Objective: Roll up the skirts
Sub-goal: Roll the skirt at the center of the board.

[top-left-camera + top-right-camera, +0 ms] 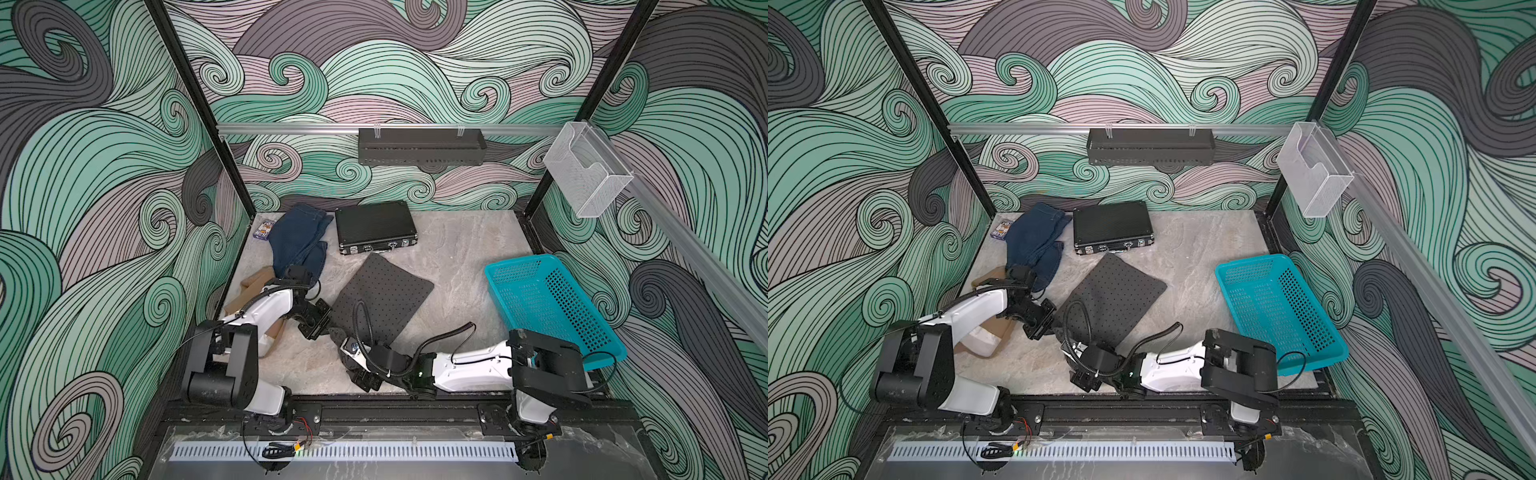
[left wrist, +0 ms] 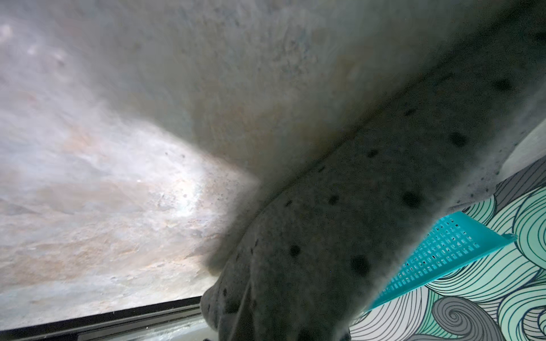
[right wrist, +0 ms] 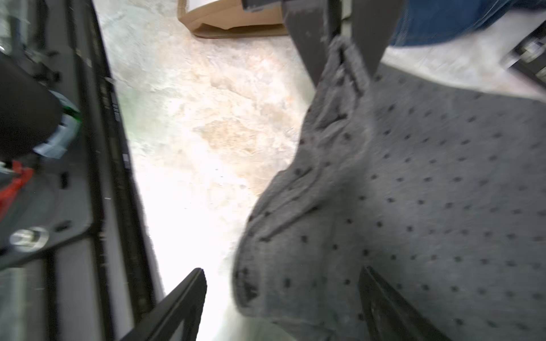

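Right side of worktop (image 1: 457,257): teal basket (image 1: 519,262), only its perforated floor showing. At back: black case (image 1: 374,226), lid closed. Between them, outside both, grey dotted skirt (image 1: 382,295) lies flat. Its near corner is clenched in left tool (image 3: 344,69); right tool (image 3: 282,271) is released, jaws wide astride the edge. Heaped left: denim skirt (image 1: 299,245), tan skirt (image 1: 249,291).

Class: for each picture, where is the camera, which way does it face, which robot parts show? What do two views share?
Both top views: high in front, facing down over the table; left arm and right arm show.
Left wrist: close over the dotted skirt; no robot part clearly shows.
Right wrist: faces past its open fingers toward the left gripper pinching that skirt.
All share that skirt.
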Controlling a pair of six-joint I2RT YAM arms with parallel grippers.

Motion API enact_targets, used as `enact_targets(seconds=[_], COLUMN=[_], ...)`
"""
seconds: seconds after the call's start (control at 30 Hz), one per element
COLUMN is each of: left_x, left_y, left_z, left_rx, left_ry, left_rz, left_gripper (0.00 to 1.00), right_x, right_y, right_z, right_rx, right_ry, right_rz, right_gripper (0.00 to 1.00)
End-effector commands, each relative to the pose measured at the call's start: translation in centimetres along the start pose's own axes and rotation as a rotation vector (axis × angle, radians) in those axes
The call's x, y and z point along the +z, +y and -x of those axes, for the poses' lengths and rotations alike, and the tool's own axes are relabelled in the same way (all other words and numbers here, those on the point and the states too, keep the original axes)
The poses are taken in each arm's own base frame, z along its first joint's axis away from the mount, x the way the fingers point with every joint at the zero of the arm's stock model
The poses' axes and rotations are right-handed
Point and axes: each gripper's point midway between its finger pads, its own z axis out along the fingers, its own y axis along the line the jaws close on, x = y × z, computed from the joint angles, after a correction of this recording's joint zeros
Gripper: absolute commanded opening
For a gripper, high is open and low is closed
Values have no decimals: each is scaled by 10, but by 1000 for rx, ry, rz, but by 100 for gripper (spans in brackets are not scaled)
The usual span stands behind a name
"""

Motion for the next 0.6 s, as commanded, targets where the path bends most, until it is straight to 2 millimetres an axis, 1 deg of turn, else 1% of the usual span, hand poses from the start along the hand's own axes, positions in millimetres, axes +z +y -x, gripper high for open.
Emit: enact_targets(seconds=[0.0, 0.07, 0.13, 0.2, 0.27, 0.37, 0.43, 0.53, 0.57], left_x=[-4, -5, -7, -11, -13, -14, -14, -15, -15], left_y=[-2, -6, -9, -12, -14, -15, -15, -15, -15], left_z=[-7, -8, -7, -5, -4, -3, -2, -3, -3], left_rx=[-31, -34, -34, -32, -25, -26, -31, -35, -35], left_ry=[64, 80, 83, 80, 77, 87, 92, 96, 96], left_rz=[7, -6, -16, -21, -22, -22, -31, -39, -41], left_gripper=[0, 0, 0, 0, 0, 0, 0, 0, 0], right_x=[9, 16, 20, 15, 10, 12, 20, 28, 29], right_y=[-7, -1, 8, 16, 19, 17, 5, -14, -16], right_z=[-3, -9, -14, -13, -16, -22, -23, -23, -23], right_rx=[-171, -242, -286, -297, -319, -315, -296, -291, -295], right_ry=[-52, -77, -77, -90, -84, -35, 5, 36, 35], right_rz=[-126, -158, -148, -115, -96, -72, -129, -238, -255], right_gripper=[83, 83, 83, 83, 83, 84, 84, 82, 81])
